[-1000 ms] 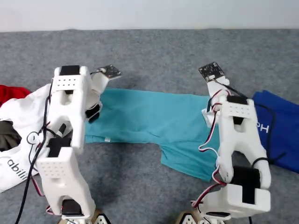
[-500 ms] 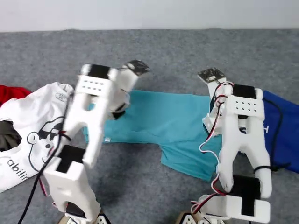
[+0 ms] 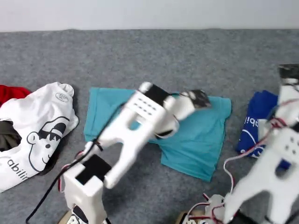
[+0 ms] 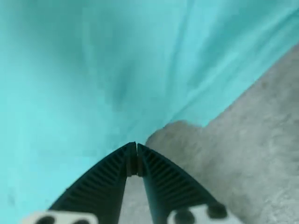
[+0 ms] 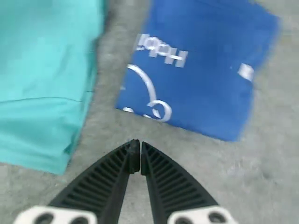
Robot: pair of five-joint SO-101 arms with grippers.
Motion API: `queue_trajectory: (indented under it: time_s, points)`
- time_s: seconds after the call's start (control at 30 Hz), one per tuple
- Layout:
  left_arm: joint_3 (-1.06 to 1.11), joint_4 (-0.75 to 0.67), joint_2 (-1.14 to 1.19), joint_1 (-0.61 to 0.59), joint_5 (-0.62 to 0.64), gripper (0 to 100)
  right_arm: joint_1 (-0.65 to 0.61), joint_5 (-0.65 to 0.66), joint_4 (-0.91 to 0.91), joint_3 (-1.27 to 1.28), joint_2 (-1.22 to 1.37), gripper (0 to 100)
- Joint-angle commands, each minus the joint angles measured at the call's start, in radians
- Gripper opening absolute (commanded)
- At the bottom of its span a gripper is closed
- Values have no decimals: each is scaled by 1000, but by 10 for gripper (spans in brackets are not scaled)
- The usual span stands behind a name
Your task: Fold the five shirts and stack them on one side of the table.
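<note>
Teal shirt (image 3: 196, 149) lies spread across the middle of the grey desk (image 3: 163, 51), and your left arm (image 3: 140, 121) stretches right over it. In the left wrist view your left pincer (image 4: 135, 158) has its jaws pressed together, with nothing visible between them. The tips sit right at the teal hem, where the cloth meets bare desk, and the shirt runs on beyond them.

Your right pincer (image 5: 135, 156) is closed and empty too. It hangs over a bare strip of desk, with the teal shirt's edge to one side and the folded blue shirt (image 5: 196, 70) to the other, both just ahead of the tips and neither touched.

From the high view the blue shirt sits just to the right of the teal one, a narrow gap of desk between them. Out at the left edge the white shirt (image 3: 42, 126) lies loose, overlapping a dark garment (image 3: 7, 133), with a red garment (image 3: 9, 93) just behind.
</note>
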Motion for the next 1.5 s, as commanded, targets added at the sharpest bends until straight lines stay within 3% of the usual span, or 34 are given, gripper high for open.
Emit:
queue_trajectory:
  time_s: [0.0, 0.13, 0.33, 0.7, 0.93, 1.13, 1.47]
  points:
    - [-1, -29, -51, 114, 11, 27, 45, 0, 56, -49, -110, 14]
    - [-2, -28, 11, 203, 9, 111, 48, 0, 113, -48, -160, 14]
    - [-8, -29, 130, 253, -31, 114, 50, 0, 154, -49, -231, 14]
    - [-33, -172, 186, 175, -44, 110, 50, -6, 154, 77, -363, 14]
    - [-202, -203, 307, 97, -41, 111, 50, -3, 154, 176, -492, 14]
    - [-412, -74, 427, 68, -41, 108, 50, -2, 154, 224, -558, 14]
    - [-622, 153, 489, 140, -48, 126, 50, -2, 154, 226, -567, 13]
